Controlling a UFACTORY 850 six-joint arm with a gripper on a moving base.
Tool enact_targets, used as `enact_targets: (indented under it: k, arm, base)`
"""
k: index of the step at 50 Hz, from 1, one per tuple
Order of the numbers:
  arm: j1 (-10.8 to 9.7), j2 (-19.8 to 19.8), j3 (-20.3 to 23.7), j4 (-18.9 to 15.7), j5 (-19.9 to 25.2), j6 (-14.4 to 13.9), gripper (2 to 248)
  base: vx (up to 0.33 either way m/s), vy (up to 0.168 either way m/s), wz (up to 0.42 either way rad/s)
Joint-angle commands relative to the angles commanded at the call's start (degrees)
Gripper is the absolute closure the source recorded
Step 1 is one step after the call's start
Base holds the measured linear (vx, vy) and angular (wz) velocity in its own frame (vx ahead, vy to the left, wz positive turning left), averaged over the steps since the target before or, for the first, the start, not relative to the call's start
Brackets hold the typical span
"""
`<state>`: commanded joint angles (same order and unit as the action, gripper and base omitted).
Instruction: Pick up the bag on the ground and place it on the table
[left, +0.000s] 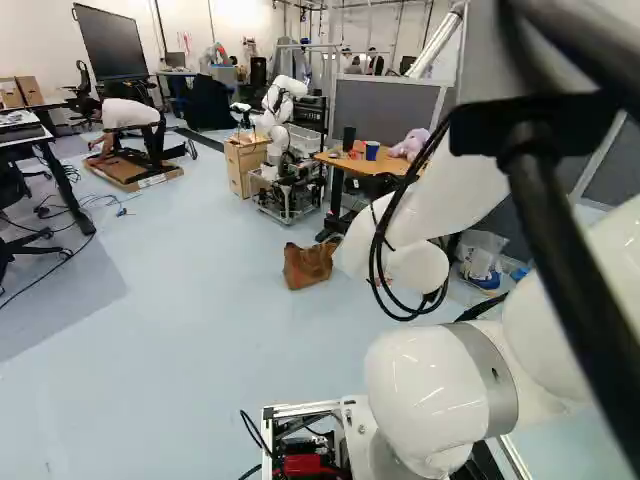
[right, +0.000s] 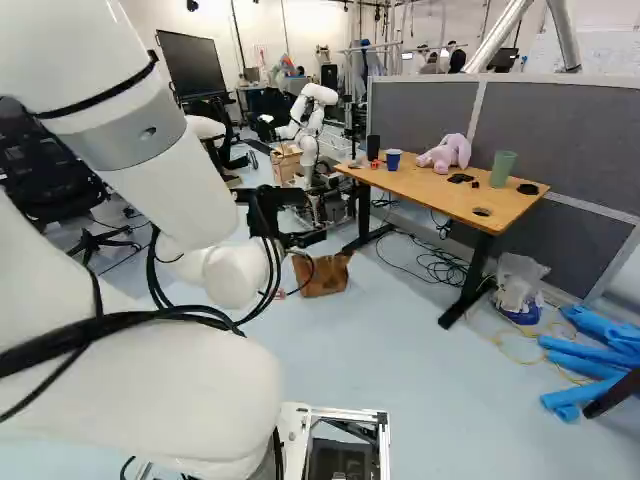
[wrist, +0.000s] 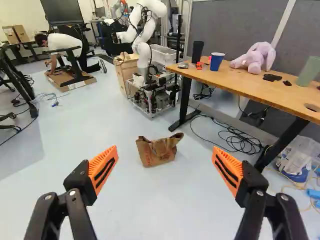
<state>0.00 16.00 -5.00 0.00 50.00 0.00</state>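
In the right base view my gripper (right: 290, 228) is a dark shape at the arm's far end, with the brown bag (right: 322, 275) on the floor beyond it. The left base view shows the same bag (left: 307, 266) just beside the white arm. Seen from the wrist, the gripper (wrist: 165, 149) stands open, its orange pads wide apart with nothing held. The bag (wrist: 157, 152) lies farther off on the floor, in line with the gap between the fingers, its top creased and slumped. The wooden table (wrist: 227, 84) stands beyond and to one side of it.
A cup (right: 393, 160), a pink plush toy (right: 446, 153) and a green tumbler (right: 502, 168) stand on the table. Another robot (wrist: 146, 50) is behind the bag. Cables (right: 440, 265) lie under the table; a clear plastic bag (right: 519, 287) and blue tubes (right: 590, 358) are beside it.
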Motion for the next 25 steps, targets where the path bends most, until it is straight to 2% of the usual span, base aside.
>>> enact_targets:
  k: [25]
  arm:
    - [0.00, 0.00, 0.00, 0.00, 0.00, 0.00, 3]
  base:
    - [0.111, 0.005, 0.006]
